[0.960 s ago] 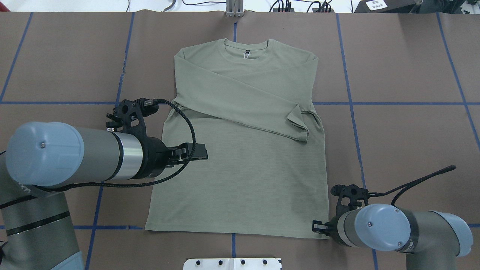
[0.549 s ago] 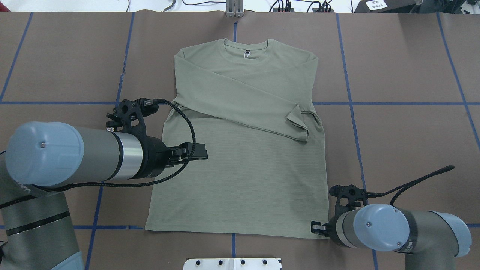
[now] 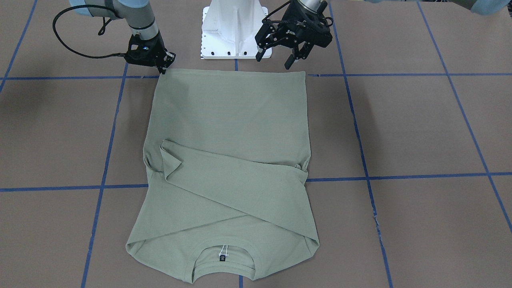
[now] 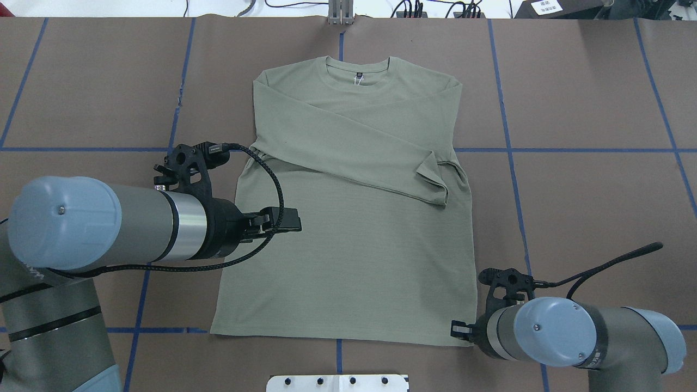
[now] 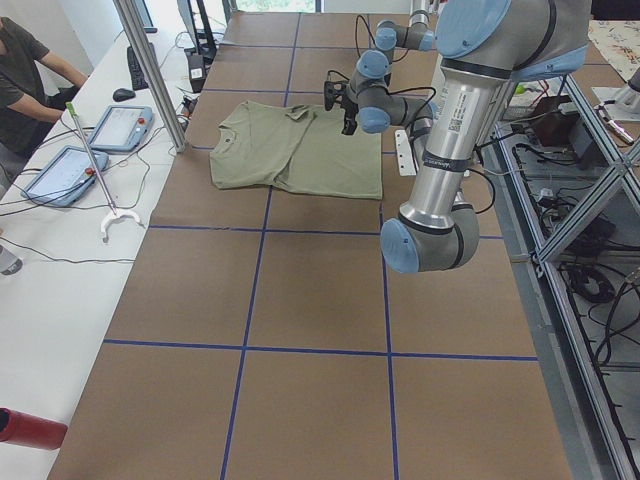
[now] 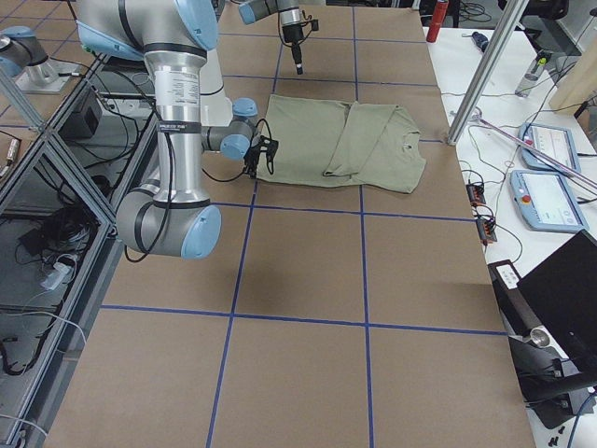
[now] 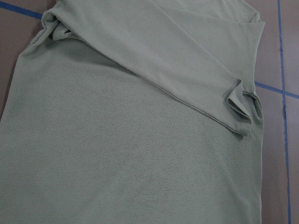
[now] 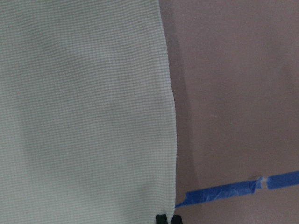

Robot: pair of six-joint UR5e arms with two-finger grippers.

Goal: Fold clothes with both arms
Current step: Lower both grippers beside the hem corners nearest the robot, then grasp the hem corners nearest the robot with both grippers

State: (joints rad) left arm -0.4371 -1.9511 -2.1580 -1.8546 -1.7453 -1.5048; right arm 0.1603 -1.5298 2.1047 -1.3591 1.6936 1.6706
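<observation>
The pale sage-green shirt (image 4: 348, 218) lies flat on the brown table, neckline (image 3: 224, 256) away from the robot, with both sleeves folded across the chest (image 7: 187, 70). My left gripper (image 3: 275, 59) hangs open above the shirt's left side (image 4: 291, 219), holding nothing. My right gripper (image 3: 163, 69) is down at the hem's right corner (image 4: 460, 329). In the right wrist view its two fingertips (image 8: 161, 218) sit close together right at the fabric edge (image 8: 170, 116), so they look shut on the corner.
The white pedestal base (image 3: 236, 32) stands just behind the hem. Blue tape lines (image 4: 572, 149) cross the brown table. In the exterior left view a person (image 5: 25, 80) sits beyond the far edge by two tablets (image 5: 120, 125) and a metal post (image 5: 150, 70).
The right arm has shifted slightly left and toward the robot at the hem corner. The left arm and the shirt look unchanged.
</observation>
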